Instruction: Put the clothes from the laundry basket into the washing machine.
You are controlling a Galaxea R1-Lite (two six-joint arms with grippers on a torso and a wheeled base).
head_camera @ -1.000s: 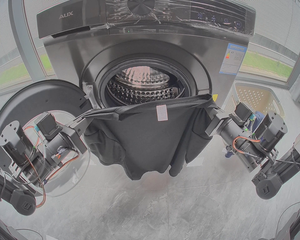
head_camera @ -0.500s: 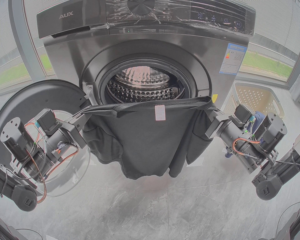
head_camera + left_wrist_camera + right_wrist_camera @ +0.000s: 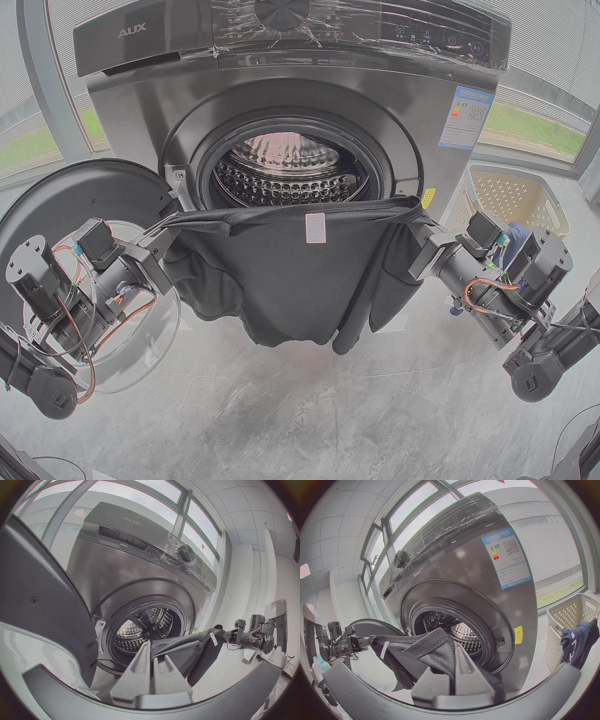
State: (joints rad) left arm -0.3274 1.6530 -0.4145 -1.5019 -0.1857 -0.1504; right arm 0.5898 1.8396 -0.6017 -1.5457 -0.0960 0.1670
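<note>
- Grey marbled floor [image 3: 312, 406] and tall windows [image 3: 537, 119] surround the washing machine [image 3: 287, 81]. Its round door [image 3: 75, 200] stands swung wide to the robot's left, baring the steel drum [image 3: 287, 169].
- The black garment [image 3: 294, 281] hangs stretched between both arms, just in front of the drum mouth with its top edge across the lower part of the opening. It is held wide by that edge, probably so it goes in spread rather than bunched.
- The left gripper [image 3: 167, 231] is pressed together on one end of that edge. The right gripper [image 3: 421, 227] pinches the other end, closed on a wad of fabric.
- A white label [image 3: 315, 227] sits near the middle of the taut edge. Most of the cloth dangles below the opening, so it would likely snag on the lower rim unless raised.
- The open door sits close beside the left arm, leaving little room on that side.
- The laundry basket [image 3: 500, 172] stands at the robot's right, beside the machine. A blue garment [image 3: 578, 639] is draped over its rim — more to load, by the look of it.
</note>
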